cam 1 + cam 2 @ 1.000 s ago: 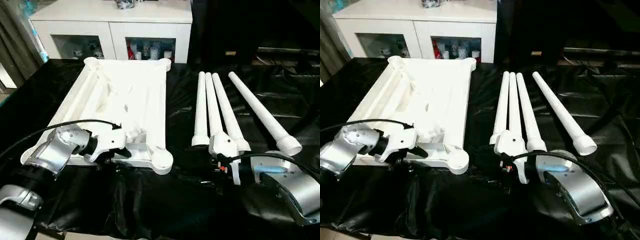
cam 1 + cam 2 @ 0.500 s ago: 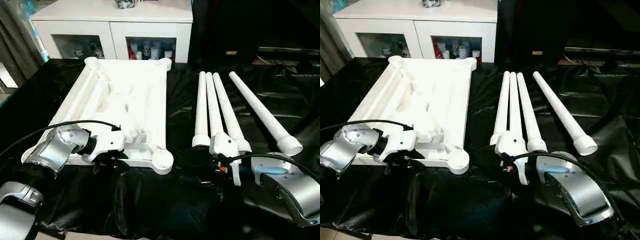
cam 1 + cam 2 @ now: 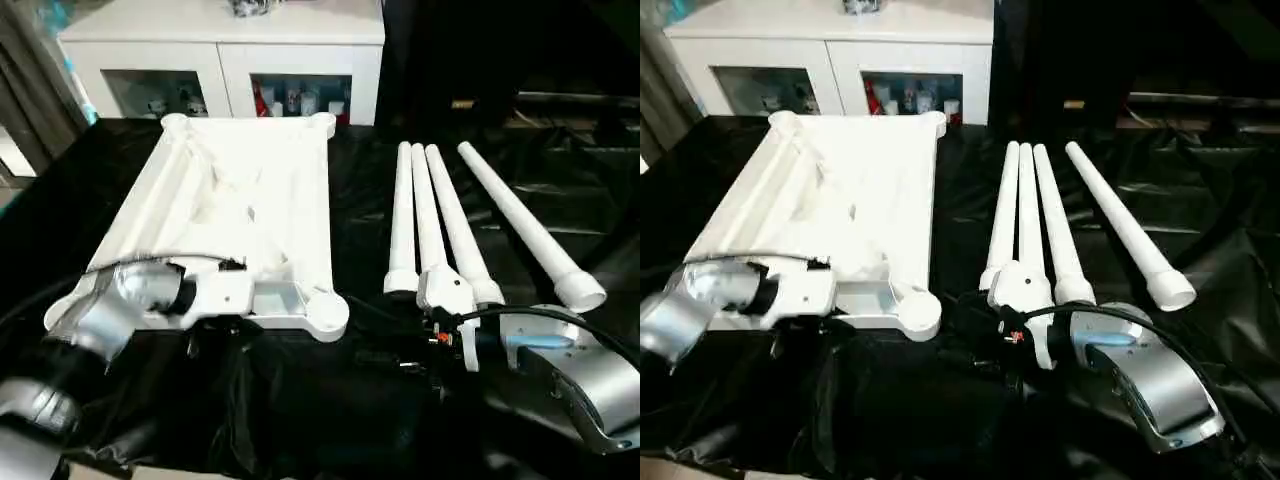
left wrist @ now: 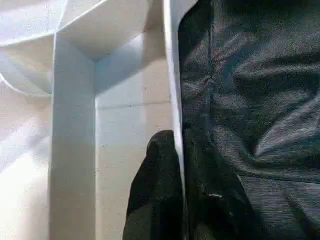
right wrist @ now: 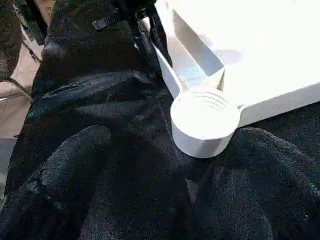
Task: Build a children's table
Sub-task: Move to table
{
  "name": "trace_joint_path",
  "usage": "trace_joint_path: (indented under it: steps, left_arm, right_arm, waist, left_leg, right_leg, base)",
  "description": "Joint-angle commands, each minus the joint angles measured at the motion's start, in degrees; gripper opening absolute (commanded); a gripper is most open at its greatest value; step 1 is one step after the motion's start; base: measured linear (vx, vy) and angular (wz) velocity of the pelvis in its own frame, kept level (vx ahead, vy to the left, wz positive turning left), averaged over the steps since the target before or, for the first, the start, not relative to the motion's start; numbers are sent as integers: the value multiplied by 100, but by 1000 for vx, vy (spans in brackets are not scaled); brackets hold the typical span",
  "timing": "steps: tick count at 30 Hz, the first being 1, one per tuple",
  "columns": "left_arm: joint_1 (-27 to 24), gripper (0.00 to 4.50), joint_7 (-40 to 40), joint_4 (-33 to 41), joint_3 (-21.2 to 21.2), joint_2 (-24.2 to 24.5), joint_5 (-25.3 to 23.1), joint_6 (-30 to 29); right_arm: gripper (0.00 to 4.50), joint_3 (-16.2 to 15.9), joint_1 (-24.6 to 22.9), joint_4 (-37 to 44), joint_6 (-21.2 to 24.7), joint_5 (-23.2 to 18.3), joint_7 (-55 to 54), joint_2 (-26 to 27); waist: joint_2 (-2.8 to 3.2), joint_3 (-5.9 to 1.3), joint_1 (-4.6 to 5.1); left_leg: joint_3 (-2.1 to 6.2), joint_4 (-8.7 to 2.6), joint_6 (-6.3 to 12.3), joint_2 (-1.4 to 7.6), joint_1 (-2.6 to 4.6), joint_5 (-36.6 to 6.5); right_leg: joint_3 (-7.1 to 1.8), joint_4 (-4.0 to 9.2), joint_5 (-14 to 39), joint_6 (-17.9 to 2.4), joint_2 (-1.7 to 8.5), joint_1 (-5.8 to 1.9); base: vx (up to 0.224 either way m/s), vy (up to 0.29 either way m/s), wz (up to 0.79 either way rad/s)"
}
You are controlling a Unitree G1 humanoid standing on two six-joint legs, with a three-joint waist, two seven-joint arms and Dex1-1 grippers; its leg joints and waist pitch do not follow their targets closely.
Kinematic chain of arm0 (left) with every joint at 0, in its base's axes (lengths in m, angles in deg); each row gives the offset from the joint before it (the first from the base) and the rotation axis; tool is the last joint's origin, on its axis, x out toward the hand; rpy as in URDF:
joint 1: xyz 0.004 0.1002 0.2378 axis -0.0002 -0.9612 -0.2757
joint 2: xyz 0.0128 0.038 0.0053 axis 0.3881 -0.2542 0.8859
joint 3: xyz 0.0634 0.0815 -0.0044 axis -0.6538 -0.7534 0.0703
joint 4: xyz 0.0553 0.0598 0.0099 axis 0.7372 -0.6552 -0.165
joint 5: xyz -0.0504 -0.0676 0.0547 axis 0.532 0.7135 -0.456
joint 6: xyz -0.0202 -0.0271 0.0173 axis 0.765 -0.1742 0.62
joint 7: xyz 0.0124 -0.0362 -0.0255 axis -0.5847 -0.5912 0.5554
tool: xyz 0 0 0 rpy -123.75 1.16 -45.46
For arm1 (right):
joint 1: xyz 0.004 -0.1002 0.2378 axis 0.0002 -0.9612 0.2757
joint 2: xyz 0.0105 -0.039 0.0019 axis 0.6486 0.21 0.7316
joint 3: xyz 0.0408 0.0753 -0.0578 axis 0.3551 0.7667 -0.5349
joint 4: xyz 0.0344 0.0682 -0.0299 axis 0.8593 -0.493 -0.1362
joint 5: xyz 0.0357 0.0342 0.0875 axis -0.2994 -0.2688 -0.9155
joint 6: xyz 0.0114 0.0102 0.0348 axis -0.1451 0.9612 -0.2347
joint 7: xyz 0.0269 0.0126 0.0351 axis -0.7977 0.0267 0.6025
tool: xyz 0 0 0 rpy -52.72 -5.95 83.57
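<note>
The children's table lies in parts on the black cloth. Its white rimmed top sits underside up at the left. Four white tapered legs lie side by side at the right, wide ends toward me. My left gripper is shut on the top's thin near rim, one black finger on each side of the wall. My right gripper is open, its fingers spread wide above the cloth, pointing at the top's near right corner lobe. The right wrist sits at the legs' near ends.
A white glass-door cabinet stands behind the black-draped work table. Dark furniture is at the back right. Black cables loop over both forearms. The cloth is wrinkled in front of the top.
My left gripper's fingers have closed onto the top's near rim, and the top has shifted slightly with the left arm. The right arm and the legs have stayed put.
</note>
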State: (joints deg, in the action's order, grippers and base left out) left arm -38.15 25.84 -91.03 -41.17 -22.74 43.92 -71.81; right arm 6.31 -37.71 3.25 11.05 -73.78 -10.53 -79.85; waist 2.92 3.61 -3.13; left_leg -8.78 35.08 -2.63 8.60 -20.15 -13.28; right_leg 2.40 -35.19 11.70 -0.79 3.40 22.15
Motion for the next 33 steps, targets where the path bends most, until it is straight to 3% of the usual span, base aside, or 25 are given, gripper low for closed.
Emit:
trace_joint_path:
  steps: [1, 9, 17, 24, 31, 33]
  left_arm:
    - [-184, 3, -678, 459, 120, 100, -453, -21]
    - [-812, 3, -1225, 1553, 269, -33, -742, -905]
    - [-1213, 3, -1410, 2125, 419, -102, -795, -1588]
    - [-1571, 3, -1440, 2699, 589, -96, -812, -2684]
    - [-1663, 3, -1407, 2910, 470, -9, -889, -2717]
    - [-1646, 51, -1447, 2906, 535, -32, -806, -2703]
  right_arm:
    - [450, -8, 7, 117, 5, 17, -34, 22]
    - [450, -45, -8, 83, -45, 44, -50, 51]
    - [450, -68, 0, 33, -95, 87, -41, 68]
    - [450, -65, 55, -55, -149, 125, -27, 92]
    - [450, -47, 79, -117, -199, 158, -29, 109]
    - [450, -34, 94, -133, -209, 160, -33, 109]
  waist:
    - [5, -342, -2]
    - [1, -344, -7]
    - [-10, -353, -7]
    - [-30, -347, 35]
    - [-31, -352, 50]
    - [-55, -358, 56]
  left_leg:
    - [141, -463, 186, 454, -20, -600]
    - [130, -463, 226, 446, -11, -577]
    - [132, -454, 296, 434, -20, -549]
    - [133, -447, 346, 418, -38, -518]
    - [134, -435, 448, 408, -32, -489]
    - [131, -433, 457, 407, -36, -475]
  right_leg:
    - [-306, 343, 300, -1624, 528, -322]
    - [-307, 363, 486, -1586, 515, -301]
    - [-302, 371, 591, -1557, 515, -301]
    - [-297, 388, 686, -1550, 509, -305]
    - [-288, 396, 718, -1541, 496, -294]
    - [-288, 393, 701, -1533, 498, -298]
  base:
    - [0, 0, 0]
    - [0, 0, 0]
    - [0, 0, 0]
    - [0, 0, 0]
    - [0, 0, 0]
    - [0, 0, 0]
